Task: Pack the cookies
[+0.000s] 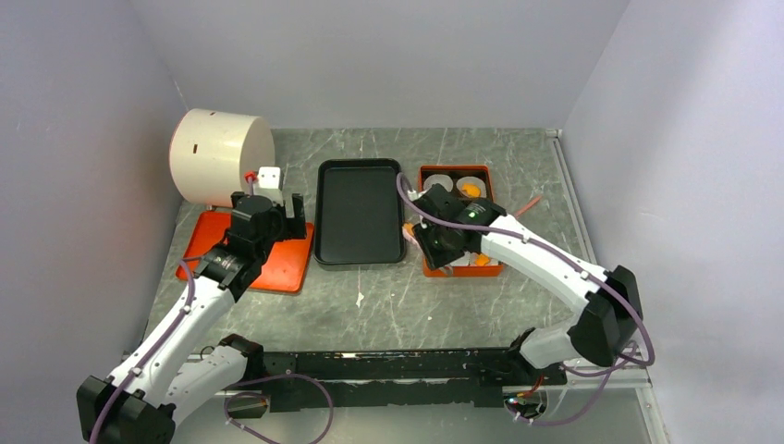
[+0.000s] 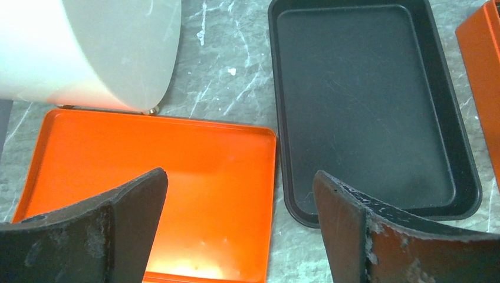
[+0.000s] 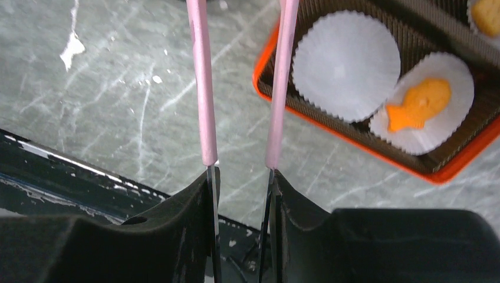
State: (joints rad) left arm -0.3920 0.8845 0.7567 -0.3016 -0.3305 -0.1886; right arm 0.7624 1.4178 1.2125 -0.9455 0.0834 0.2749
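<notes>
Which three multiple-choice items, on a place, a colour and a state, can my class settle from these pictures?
1. Where does the black rectangular tray lie?
A. Between the flat orange lid and the orange rectangular box
B. Inside the box
C. On top of the lid

2. What colour is the fish-shaped cookie in its white fluted paper cup?
A. Green
B. Orange
C. Dark brown

3. How does the left pincer stand?
A. Shut on a cookie
B. Wide open, empty
C. Shut on the tray

Key: 1 A, the top view shows it flanked by both. 2 B, the right wrist view shows it orange. 3 B, its fingers stand far apart with nothing between.
</notes>
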